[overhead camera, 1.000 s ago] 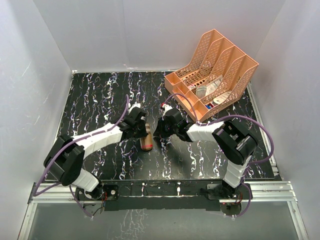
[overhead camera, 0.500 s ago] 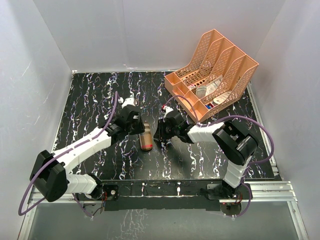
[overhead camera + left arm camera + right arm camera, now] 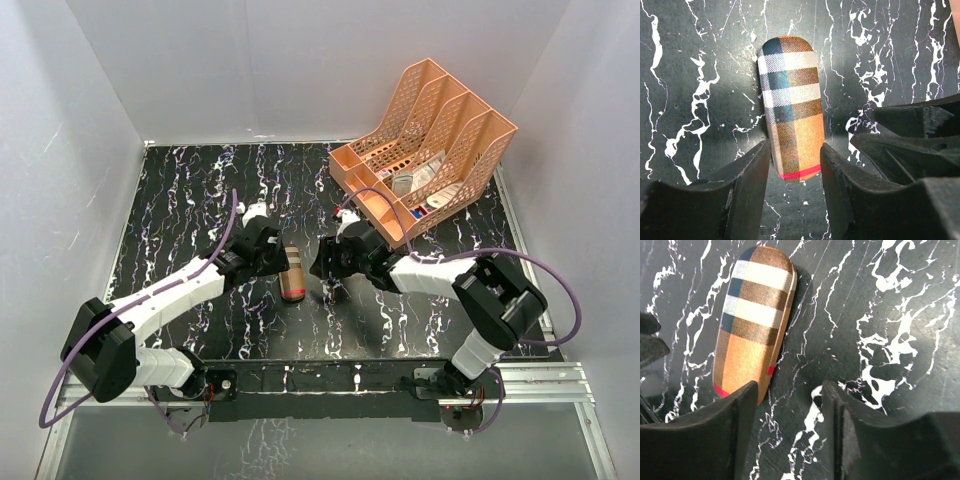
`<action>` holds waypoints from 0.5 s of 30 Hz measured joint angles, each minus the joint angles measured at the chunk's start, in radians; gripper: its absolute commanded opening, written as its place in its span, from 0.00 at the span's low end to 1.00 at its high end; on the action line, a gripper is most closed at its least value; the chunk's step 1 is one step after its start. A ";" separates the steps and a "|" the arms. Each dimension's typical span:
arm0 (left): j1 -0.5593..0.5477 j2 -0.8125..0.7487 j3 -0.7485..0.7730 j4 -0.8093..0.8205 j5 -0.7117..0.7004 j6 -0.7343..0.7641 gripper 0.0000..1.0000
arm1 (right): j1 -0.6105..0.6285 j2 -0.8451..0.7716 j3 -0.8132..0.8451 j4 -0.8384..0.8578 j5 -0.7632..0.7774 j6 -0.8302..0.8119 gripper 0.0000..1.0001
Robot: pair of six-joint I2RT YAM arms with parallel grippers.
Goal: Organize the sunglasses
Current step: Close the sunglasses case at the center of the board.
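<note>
The sunglasses showed nowhere, presumably shut inside the plaid case (image 3: 292,275) lying mid-frame on the table (image 3: 190,200), and both left claw (image 3: 795,147) and right claw (image 3: 790,386) stood parted and empty, so little seemed left.

The top external camera sits above and behind the arm bases and looks steeply down over the whole table (image 3: 180,200). Each wrist camera looks down at the table from close by, one past the left pincer (image 3: 795,150), the other past the right pincer (image 3: 790,387). All three views share the plaid case (image 3: 292,283) near the table's middle.
</note>
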 measured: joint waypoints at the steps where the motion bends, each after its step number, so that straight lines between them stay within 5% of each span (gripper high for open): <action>1: 0.000 0.000 -0.003 0.004 0.000 0.000 0.47 | 0.000 -0.009 -0.005 -0.005 0.003 0.000 0.58; 15: 0.000 -0.022 -0.126 0.072 -0.029 0.002 0.73 | 0.000 -0.118 -0.041 -0.073 0.077 -0.019 0.98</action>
